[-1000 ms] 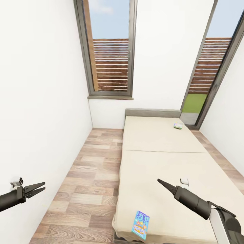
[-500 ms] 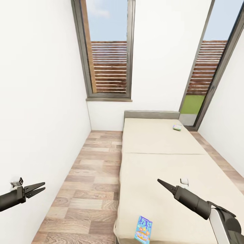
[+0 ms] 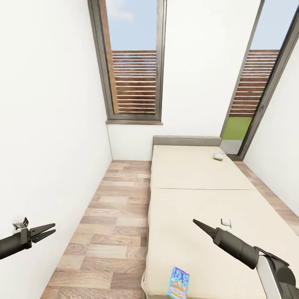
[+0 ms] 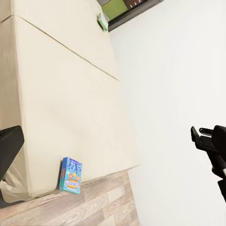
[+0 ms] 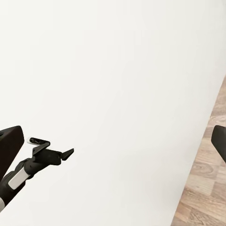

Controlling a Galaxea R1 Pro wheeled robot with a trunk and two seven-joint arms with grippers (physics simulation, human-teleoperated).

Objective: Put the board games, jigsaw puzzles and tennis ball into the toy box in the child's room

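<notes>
A blue board game (image 3: 179, 283) with a cartoon cover lies flat at the near end of the bed (image 3: 195, 207). The left wrist view has it close to the mattress edge (image 4: 71, 174). A green-white board game (image 3: 218, 156) rests far off by the headboard, on the bed's right side. My left gripper (image 3: 47, 231) hangs open over the floor by the left wall, holding nothing. My right gripper (image 3: 198, 224) hovers above the mattress beyond the blue box, open, with its fingers (image 5: 10, 143) wide apart. The table, toy box, jigsaw puzzles and tennis ball are out of view.
A strip of wooden floor (image 3: 112, 216) runs between the white left wall (image 3: 45, 145) and the bed. A tall window (image 3: 133, 62) takes up the left part of the far wall, and a glazed door (image 3: 249, 104) stands at the back right. More floor lies to the bed's right.
The whole picture has shifted, so the camera has moved: the blue game now sits lower in view, near the bottom edge. Both arms keep the same pose.
</notes>
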